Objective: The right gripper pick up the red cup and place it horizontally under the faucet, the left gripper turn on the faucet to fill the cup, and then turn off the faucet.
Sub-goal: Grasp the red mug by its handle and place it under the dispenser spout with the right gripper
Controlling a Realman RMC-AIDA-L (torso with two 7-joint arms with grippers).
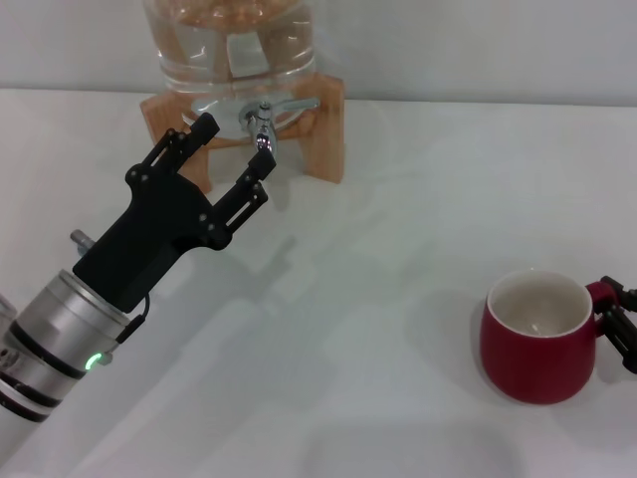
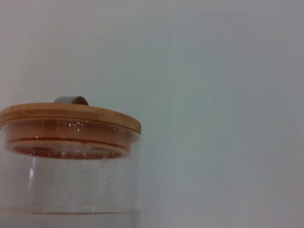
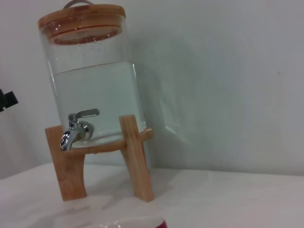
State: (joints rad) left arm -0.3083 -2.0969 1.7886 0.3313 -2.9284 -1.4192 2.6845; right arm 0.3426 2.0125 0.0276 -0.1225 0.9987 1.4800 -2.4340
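Cup: the red cup (image 1: 538,337) stands upright on the desk (image 1: 378,299) at four o'clock, its handle gripped by the right end effector (image 1: 619,324). Left end effector (image 1: 235,149), fingers spread, reaches beside the faucet (image 1: 261,121) at twelve o'clock.

White desk (image 1: 398,299), carrying a wooden stand (image 1: 318,129) at the far edge against the wall, clear water jar (image 1: 234,45) and chrome faucet (image 1: 261,124) held in that stand, and, well apart from the stand toward the near right, an upright red cup (image 1: 537,339).
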